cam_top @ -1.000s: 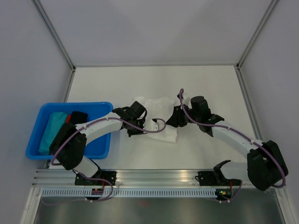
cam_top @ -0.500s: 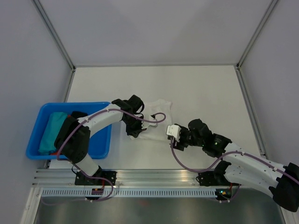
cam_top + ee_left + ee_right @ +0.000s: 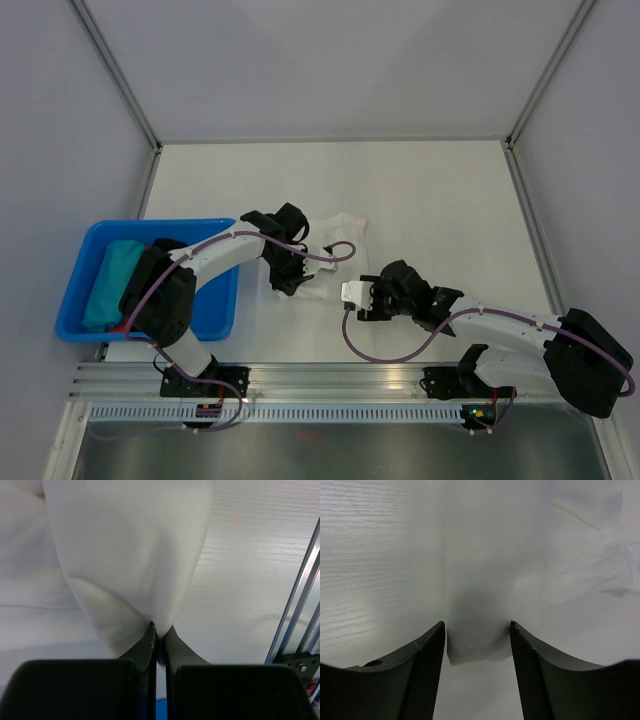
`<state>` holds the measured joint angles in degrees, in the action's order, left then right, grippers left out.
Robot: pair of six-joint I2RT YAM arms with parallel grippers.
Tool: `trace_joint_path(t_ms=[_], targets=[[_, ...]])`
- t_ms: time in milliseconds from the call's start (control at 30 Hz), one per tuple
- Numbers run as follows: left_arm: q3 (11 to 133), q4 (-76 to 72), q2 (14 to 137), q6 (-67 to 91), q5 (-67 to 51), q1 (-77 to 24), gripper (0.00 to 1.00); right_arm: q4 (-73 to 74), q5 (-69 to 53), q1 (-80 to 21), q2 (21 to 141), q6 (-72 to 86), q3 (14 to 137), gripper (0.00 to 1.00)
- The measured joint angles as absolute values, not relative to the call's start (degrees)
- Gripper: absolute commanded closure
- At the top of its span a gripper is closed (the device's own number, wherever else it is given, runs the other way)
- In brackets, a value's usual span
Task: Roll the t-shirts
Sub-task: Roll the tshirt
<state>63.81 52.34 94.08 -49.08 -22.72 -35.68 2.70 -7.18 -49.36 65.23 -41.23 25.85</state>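
While the left gripper point(image 3: 159, 630) pinched shut on a fold of the shirt point(image 3: 343, 228) lying on the table point(image 3: 450, 200), the right gripper point(image 3: 477, 626) held its fingers apart astride a shirt corner — the second hold being set, I judged — and would next need to close there before any rolling.

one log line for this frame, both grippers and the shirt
left gripper: shut on white t-shirt | right gripper: open, jaws astride the shirt's edge | blue bin: teal roll inside | stage: shirt not yet rolled
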Motion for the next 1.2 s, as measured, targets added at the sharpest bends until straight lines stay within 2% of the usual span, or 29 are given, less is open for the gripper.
trace_joint_path(t_ms=[33,67,100,200,233,467,733,833,933,967,1067,1200], targets=[[63.8,52.4,94.1,-49.2,-22.7,-35.7,0.98,2.4,-7.2,-49.4,66.0,-41.3,25.8,0.46],[63.8,52.4,94.1,-49.4,-22.7,-35.7,0.98,2.2,-7.2,-49.4,66.8,-41.1,25.8,0.57],[63.8,52.6,94.1,-49.8,-22.7,-35.7,0.98,2.0,-7.3,-49.3,67.5,-41.0,25.8,0.78],[63.8,53.7,94.1,-51.1,-23.2,-35.7,0.98,2.7,-8.2,-49.4,68.8,-39.9,26.2,0.97],[63.9,54.6,94.1,-51.6,-23.4,-35.6,0.98,3.5,-8.8,-49.4,68.7,-39.8,26.6,0.99],[65.2,64.5,94.0,-56.2,-28.1,-34.1,0.93,18.9,-21.2,-47.1,66.0,-40.7,34.9,1.0],[67.6,73.0,94.3,-60.7,-35.6,-32.8,0.89,38.5,-43.4,-34.7,71.1,-46.8,45.3,1.0],[69.9,73.6,96.5,-60.8,-36.5,-31.1,0.85,38.5,-47.4,-32.0,75.7,-45.8,45.4,0.94],[71.8,73.8,99.9,-60.8,-36.6,-28.9,0.83,37.8,-49.5,-30.7,81.0,-43.8,46.4,0.82],[72.4,73.9,101.2,-60.8,-36.6,-28.2,0.83,37.1,-49.6,-30.2,82.5,-42.5,46.7,0.73],[74.5,74.1,106.0,-60.7,-36.3,-26.4,0.83,33.9,-47.5,-28.0,84.7,-37.8,47.1,0.61],[76.5,74.3,110.1,-60.7,-36.3,-24.8,0.83,27.4,-45.4,-24.6,83.9,-30.2,45.9,0.51]])
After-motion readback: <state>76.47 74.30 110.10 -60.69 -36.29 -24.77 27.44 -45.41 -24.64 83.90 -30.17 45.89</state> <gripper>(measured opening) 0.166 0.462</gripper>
